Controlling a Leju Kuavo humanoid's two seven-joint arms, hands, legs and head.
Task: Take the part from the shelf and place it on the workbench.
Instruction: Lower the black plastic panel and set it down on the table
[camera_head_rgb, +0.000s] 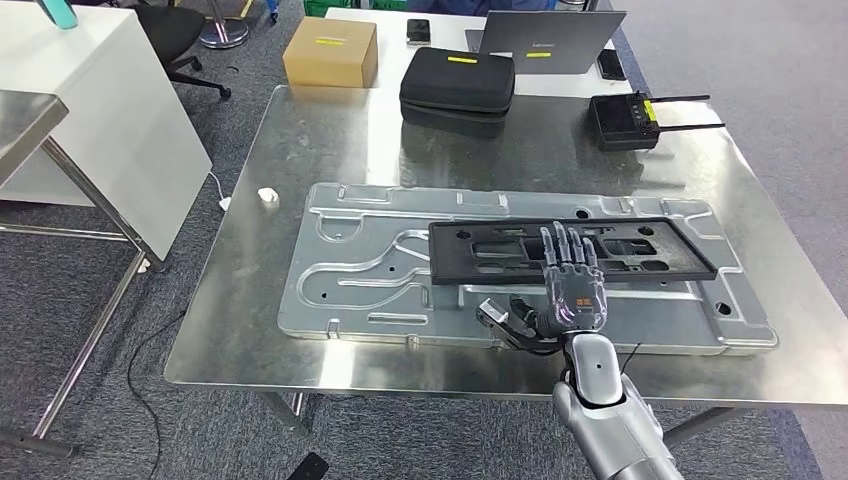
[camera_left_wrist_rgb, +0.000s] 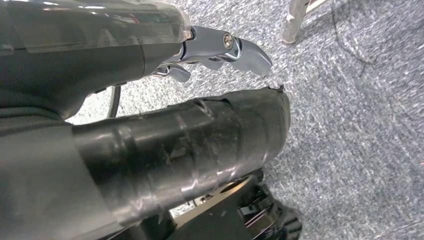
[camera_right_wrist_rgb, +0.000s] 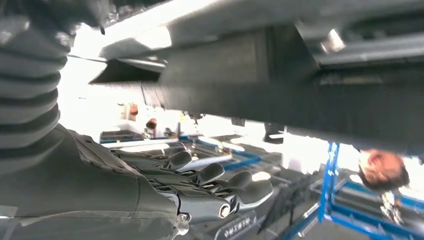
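A long black plastic part (camera_head_rgb: 670, 262) lies flat on an embossed silver metal panel (camera_head_rgb: 350, 270) on the steel workbench (camera_head_rgb: 330, 140). My right hand (camera_head_rgb: 570, 290) is over the part's near edge, fingers stretched forward across it and thumb out to the side, gripping nothing. In the right wrist view the fingers (camera_right_wrist_rgb: 240, 187) are spread and straight, a short gap away from the black part (camera_right_wrist_rgb: 280, 95). My left hand (camera_left_wrist_rgb: 220, 50) hangs over the grey carpet with its fingers extended and nothing in them.
At the workbench's far edge stand a black zip case (camera_head_rgb: 458, 88) and a radio unit with antennas (camera_head_rgb: 625, 120). A cardboard box (camera_head_rgb: 331, 52) and laptop (camera_head_rgb: 545, 40) sit behind. A small white object (camera_head_rgb: 267, 195) lies left of the panel. A person (camera_right_wrist_rgb: 382, 167) is nearby.
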